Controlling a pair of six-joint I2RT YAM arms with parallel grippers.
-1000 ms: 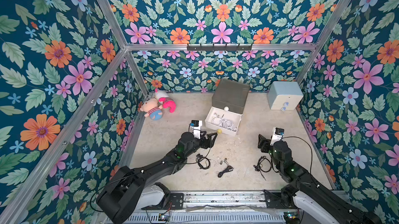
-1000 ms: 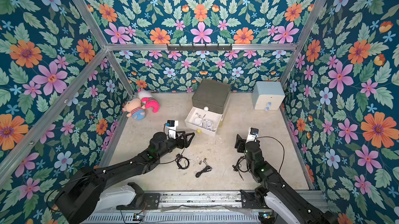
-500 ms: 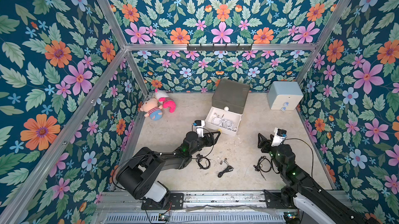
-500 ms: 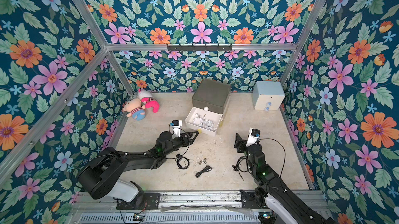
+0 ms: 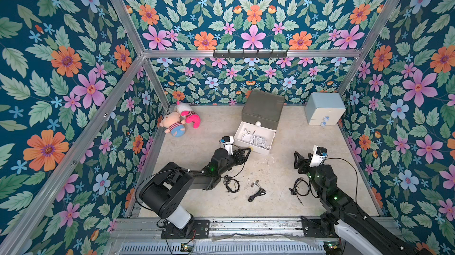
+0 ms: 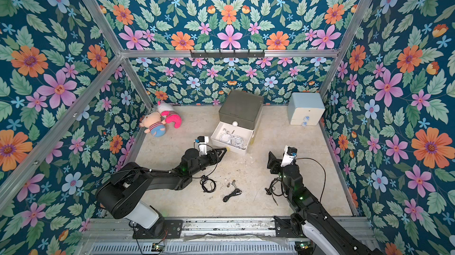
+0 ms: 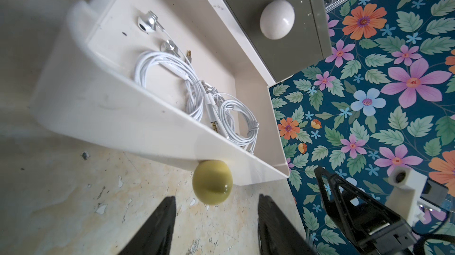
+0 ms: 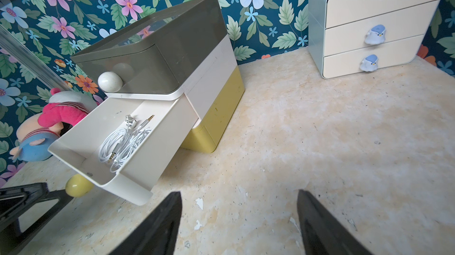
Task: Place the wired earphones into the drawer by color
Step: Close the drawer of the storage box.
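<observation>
Knob grasp: left gripper (image 7: 217,201) half-parted, empty, jaws framing glossy yellow ball knob (image 7: 212,182) under open white plastic middle drawer (image 7: 110,111) holding white coiled earphones (image 7: 172,74). Centre knob in gap, advance level, avoid overhang. Right gripper (image 8: 238,192) wide, empty; black coiled earphones (image 5: 231,183) on beige tabletop (image 5: 270,167).

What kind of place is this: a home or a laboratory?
Probably a staged robot test cell, not a home: floral panels in an aluminium frame, the left arm and right arm mounted on a metal rail, and props like the drawer box and plush dolls.
</observation>
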